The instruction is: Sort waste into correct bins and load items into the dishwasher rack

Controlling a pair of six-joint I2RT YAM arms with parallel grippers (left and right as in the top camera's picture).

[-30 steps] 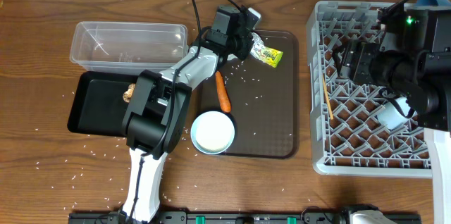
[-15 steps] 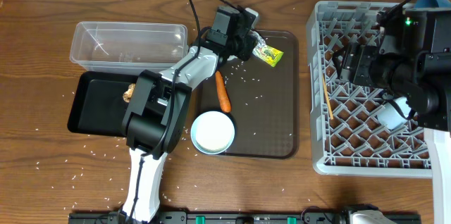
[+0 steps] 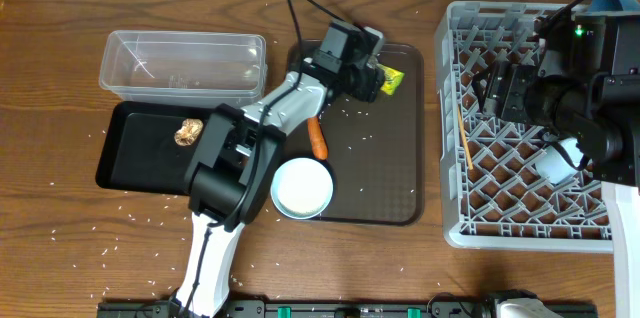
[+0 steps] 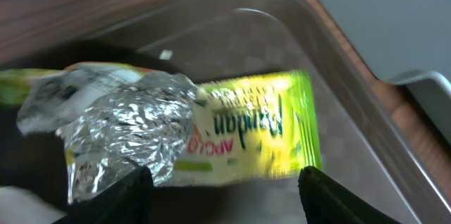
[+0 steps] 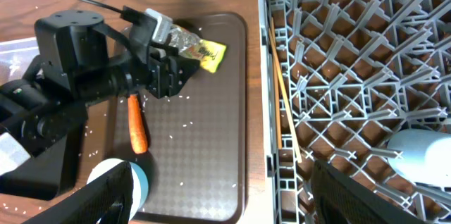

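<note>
The yellow-green snack wrapper (image 3: 391, 80) lies on the brown tray, its crumpled foil end toward my left gripper (image 3: 370, 76). In the left wrist view the wrapper (image 4: 239, 132) sits just ahead of the open gripper (image 4: 222, 199), and neither finger touches it. An orange carrot (image 3: 318, 138) and a white cup with blue on it (image 3: 301, 187) also rest on that tray. A brown food lump (image 3: 187, 132) is in the black tray (image 3: 135, 158), beside the clear tub (image 3: 183, 58). My right gripper (image 5: 225, 203) hangs open and empty near the left edge of the grey dishwasher rack (image 3: 500, 198).
The brown serving tray (image 3: 390, 178) lies between the bins and the rack. A wooden stick (image 3: 463, 138) and a white cup (image 3: 553, 161) sit in the rack. A blue plate (image 3: 610, 0) shows at the far right corner. Rice grains are scattered over tray and table.
My left gripper has opened and its arm has swung right over the wrapper. The right arm has barely moved.
</note>
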